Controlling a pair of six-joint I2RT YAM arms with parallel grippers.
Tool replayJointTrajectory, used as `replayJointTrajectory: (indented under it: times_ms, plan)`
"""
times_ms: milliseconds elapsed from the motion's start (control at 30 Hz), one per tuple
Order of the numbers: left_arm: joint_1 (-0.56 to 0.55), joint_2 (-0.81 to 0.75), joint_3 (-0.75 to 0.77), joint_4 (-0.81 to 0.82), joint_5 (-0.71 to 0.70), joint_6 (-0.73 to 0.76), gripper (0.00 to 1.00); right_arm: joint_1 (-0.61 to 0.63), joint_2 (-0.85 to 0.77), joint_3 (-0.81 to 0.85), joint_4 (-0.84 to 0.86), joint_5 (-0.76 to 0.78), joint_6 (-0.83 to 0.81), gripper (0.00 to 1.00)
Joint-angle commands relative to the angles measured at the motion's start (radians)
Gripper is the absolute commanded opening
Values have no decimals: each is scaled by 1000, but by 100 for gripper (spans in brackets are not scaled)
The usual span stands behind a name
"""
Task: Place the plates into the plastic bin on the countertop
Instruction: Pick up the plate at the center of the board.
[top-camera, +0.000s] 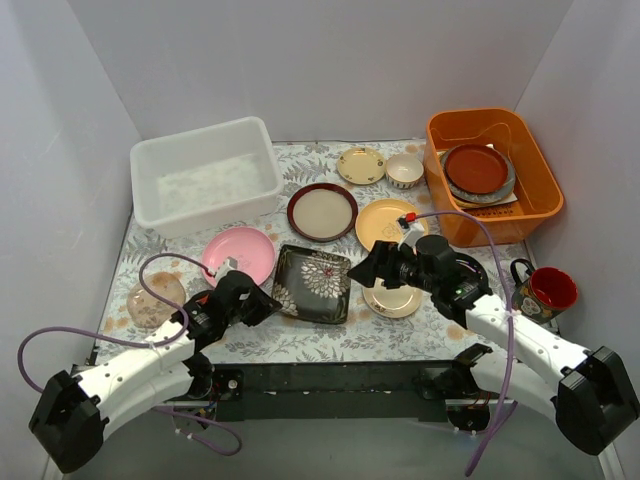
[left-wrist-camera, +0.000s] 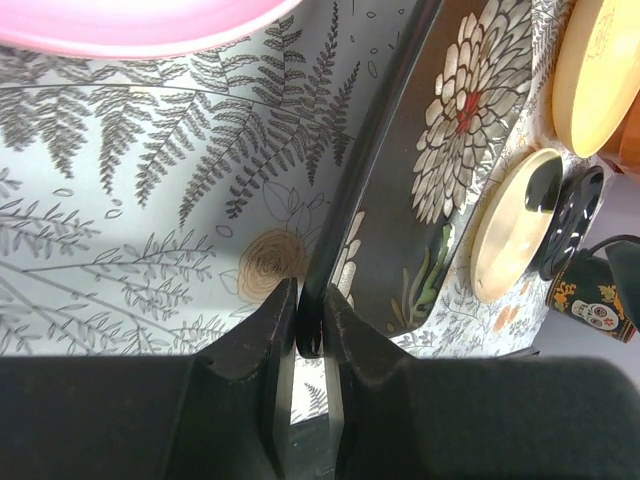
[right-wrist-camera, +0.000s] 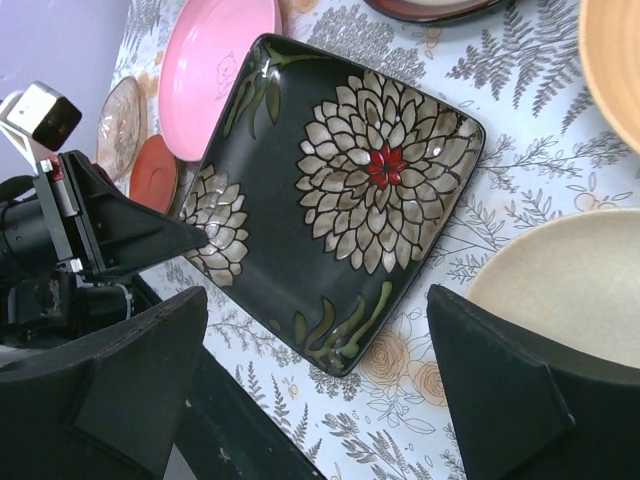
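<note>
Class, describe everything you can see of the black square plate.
The black square plate looks like glossy ceramic: rounded corners, raised rim, cream chrysanthemums with a red centre, green leaves. It is held tilted over the cloth between the pink plate and a cream plate. The left end effector pinches its left rim.

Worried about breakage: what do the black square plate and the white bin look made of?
The black square plate looks like glazed ceramic: glossy, with reflections over painted flowers. The white bin seems plastic: translucent, dull, rounded moulded corners.
</note>
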Motion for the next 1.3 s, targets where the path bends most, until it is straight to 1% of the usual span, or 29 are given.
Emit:
replayJointTrajectory:
  times_ms: [0, 200, 333, 433, 567, 767, 833, 933, 1267]
  plan:
    - [-5, -85, 29, -123, -64, 5, 0, 4, 55, -12, 99, -94, 22, 98]
    - [-5, -127, 55, -194, -61, 17, 0, 7, 199, 32, 158, -200, 8, 97]
    - [-5, -165, 70, -242, -75, 18, 0, 18, 281, 86, 128, -197, -29, 97]
    - [-5, -199, 81, -271, -80, 29, 0, 18, 327, 108, 124, -162, -46, 96]
    - [-5, -203, 96, -303, -68, 48, 0, 17, 385, 146, 105, -120, -83, 96]
    - [-5, -202, 107, -298, -58, 58, 0, 18, 503, 204, 111, -108, -122, 96]
    - [-5, -200, 115, -298, -57, 63, 0, 18, 555, 215, 137, -123, -126, 96]
    - [-5, -190, 122, -300, -58, 77, 0, 18, 626, 246, 158, -154, -124, 93]
    - [-5, -179, 113, -302, -46, 69, 0, 18, 709, 255, 236, -194, -81, 89]
